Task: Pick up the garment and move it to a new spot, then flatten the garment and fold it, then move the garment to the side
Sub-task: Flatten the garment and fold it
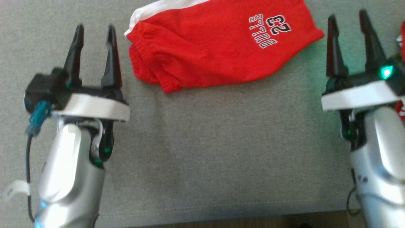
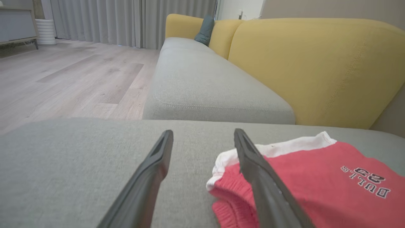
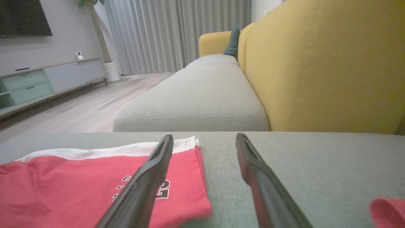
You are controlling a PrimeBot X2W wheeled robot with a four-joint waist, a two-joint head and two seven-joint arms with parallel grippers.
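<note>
Garment: red shorts with white trim and a printed number, lying on the grey seat cushion at the far middle of the head view, close to the cushion's far edge. It lies compact and fairly smooth, with the waistband end doubled toward your left. It looks folded already, though the layers can't be counted from here.

Step, as a guess: fold done or nearly done, with the move to the side not yet made. If you read it as unfolded, you're at the first pickup instead.

Next move calls for a grip with the right gripper only. The left end is thick elastic and the right end is thin hem, so get under all layers or the fold will slip open when you lift.

Left gripper: jaws apart, empty, just beside the waistband end and not touching it, fingers pointing along the sofa's length. Its wrist view has the inner finger overlapping the cloth edge in line of sight.

Right gripper: jaws apart, empty, just off the hem corner, same heading, low over the cushion.

Another red item sits out at your right, so don't snag it.
</note>
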